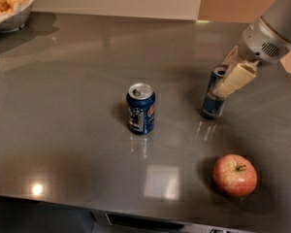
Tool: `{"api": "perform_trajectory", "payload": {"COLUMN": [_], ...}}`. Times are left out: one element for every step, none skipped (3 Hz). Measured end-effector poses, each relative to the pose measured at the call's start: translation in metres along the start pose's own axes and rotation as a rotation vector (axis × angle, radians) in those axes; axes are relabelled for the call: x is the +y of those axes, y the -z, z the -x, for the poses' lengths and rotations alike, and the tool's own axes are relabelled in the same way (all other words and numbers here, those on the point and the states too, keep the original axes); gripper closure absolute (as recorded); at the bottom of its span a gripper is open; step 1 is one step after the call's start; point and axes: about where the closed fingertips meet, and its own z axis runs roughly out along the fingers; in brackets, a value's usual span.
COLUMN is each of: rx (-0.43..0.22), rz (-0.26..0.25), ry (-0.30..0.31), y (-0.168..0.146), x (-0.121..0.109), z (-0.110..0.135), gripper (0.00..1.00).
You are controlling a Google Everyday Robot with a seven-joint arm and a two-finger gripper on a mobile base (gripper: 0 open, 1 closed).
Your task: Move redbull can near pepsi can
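We are seeing a bowl (pixel 13 19), cut off at the corner, holding orange fruit (pixel 1 0); at right, our gripper (pixel 222 78) is pinching the redbull can (pixel 212 103).

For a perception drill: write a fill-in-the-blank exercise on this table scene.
1. The gripper is at the redbull can's ___ half.
2. The pepsi can stands ___ on the table.
3. The apple lies nearer the ___ can.
Missing words: upper; upright; redbull.
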Motion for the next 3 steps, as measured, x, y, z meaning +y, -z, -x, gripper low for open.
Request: {"api": "perform_trajectory", "payload": {"rx": [-0.035,-0.054,-0.051], "rz": [0.063,0.121,0.141], "ry": [0.052,0.104,0.164], "y": [-0.012,-0.027,-0.037], "x": [0.026,0.050,0.069], "z": [0.027,0.050,0.066], "gripper": [1.00,1.00,1.00]}}
